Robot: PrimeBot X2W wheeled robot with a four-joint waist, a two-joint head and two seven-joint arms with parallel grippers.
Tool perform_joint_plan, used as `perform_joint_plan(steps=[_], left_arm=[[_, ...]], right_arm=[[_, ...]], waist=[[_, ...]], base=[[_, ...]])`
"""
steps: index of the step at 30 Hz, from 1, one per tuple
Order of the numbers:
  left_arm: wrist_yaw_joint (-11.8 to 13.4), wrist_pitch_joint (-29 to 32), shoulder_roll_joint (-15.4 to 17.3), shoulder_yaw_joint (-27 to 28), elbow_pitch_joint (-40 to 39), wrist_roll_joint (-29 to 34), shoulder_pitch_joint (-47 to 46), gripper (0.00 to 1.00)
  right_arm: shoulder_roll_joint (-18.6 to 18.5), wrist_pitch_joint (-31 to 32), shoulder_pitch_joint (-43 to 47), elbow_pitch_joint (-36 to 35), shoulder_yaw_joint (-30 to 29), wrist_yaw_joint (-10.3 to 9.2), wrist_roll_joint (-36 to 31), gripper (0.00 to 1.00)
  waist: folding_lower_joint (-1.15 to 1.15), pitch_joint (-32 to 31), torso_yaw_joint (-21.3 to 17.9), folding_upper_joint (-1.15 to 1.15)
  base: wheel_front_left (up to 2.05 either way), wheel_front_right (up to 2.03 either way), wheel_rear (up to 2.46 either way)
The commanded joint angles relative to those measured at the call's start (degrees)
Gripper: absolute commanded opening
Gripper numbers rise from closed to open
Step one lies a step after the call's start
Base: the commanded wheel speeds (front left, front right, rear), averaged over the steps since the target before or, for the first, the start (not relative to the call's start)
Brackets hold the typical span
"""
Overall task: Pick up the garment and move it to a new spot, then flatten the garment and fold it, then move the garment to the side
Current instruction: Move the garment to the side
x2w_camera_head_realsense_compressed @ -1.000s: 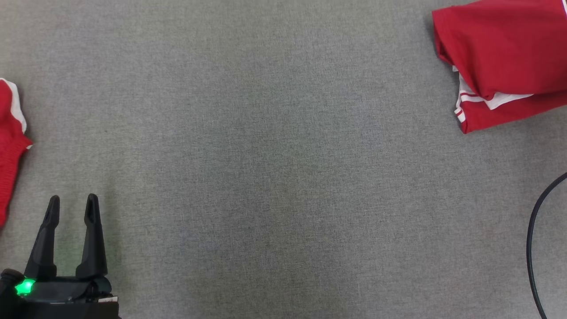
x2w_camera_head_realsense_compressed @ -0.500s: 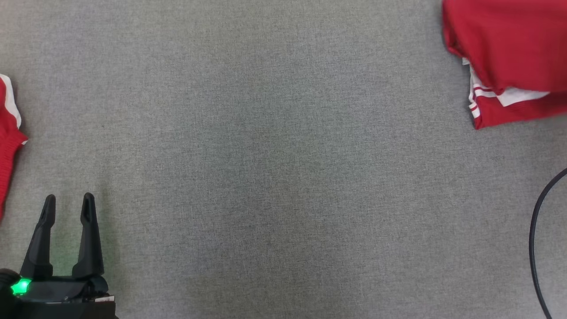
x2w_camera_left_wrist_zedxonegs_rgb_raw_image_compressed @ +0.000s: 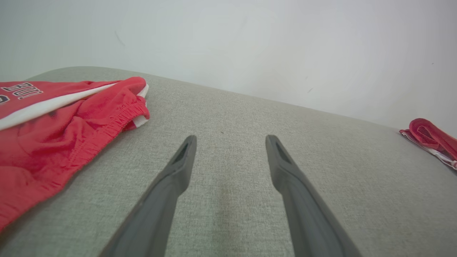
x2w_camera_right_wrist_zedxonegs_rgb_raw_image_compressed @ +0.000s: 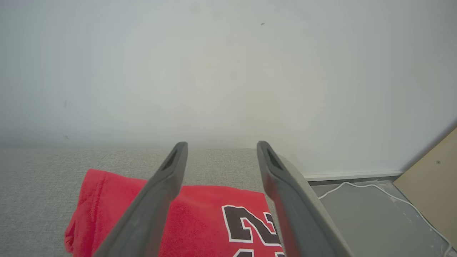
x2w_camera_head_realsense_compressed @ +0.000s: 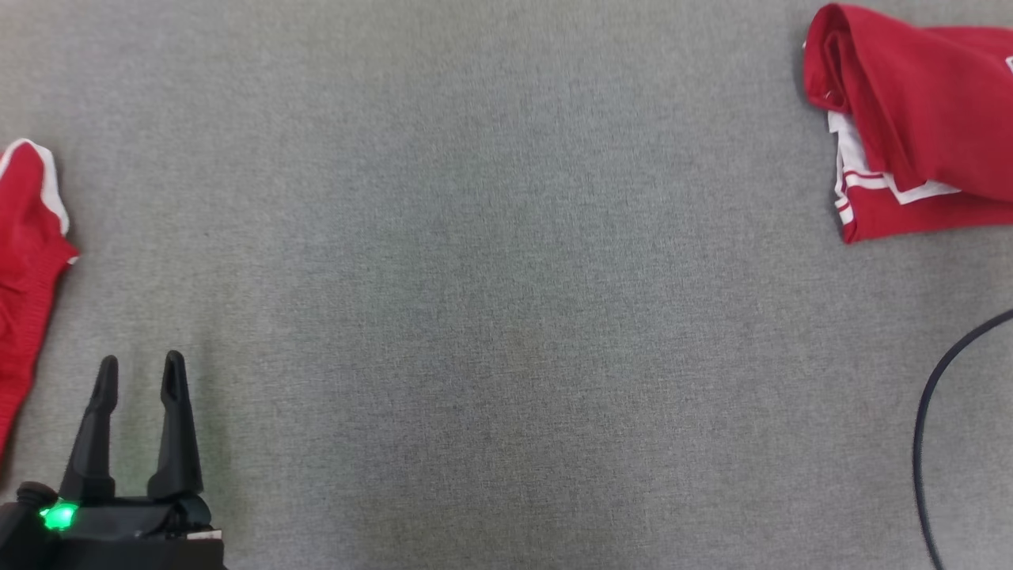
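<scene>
Progress near completion: the folded red garment (x2w_camera_head_realsense_compressed: 910, 119) lies at the upper right of the head view on the grey cloth surface (x2w_camera_head_realsense_compressed: 506, 285), touched by neither gripper, so picking up, flattening, folding and setting aside appear done. Left gripper (x2w_camera_head_realsense_compressed: 140, 362), lower left, and right gripper (x2w_camera_right_wrist_zedxonegs_rgb_raw_image_compressed: 218, 146), poised above that garment in its wrist view, both have fingers spread and empty. A second red garment (x2w_camera_head_realsense_compressed: 28, 269), unfolded at the left edge, may be next

Bright even light, no glare. Grey woven fabric surface (x2w_camera_head_realsense_compressed: 506, 285) sharp from my head. Wrist views bow at edges; my left gripper (x2w_camera_left_wrist_zedxonegs_rgb_raw_image_compressed: 230, 137) blurs toward 6 o'clock; faint shadow under red elastic-waisted shorts (x2w_camera_left_wrist_zedxonegs_rgb_raw_image_compressed: 53, 142), 9 o'clock.
</scene>
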Motion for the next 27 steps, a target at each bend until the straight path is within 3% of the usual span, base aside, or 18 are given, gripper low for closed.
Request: perform_joint_plan(steps=[1,10,27], left_arm=[[0.01,-0.23,-0.35,0.03,0.52,0.22,0.49,1.00],[0.01,-0.23,-2.00,0.17,2.10,0.64,1.98,1.00],[0.01,-0.23,-4.14,0.81,4.13,2.32,5.02,1.00]], right_arm=[[0.43,-0.69,1.47,-0.90,-0.45,-0.01,0.67,1.00],[3.61,-1.98,8.88,-7.13,-2.82,-0.01,2.04,1.00],[16.04,-2.12,33.73,-26.70,-13.88,-0.01,-3.84,1.00]], waist=[[0.00,-1.76,0.46,0.00],[0.00,-6.71,0.94,0.00],[0.00,-14.24,1.57,0.00]], base=[[0.00,0.00,0.00],[0.00,0.00,0.00],[0.00,0.00,0.00]])
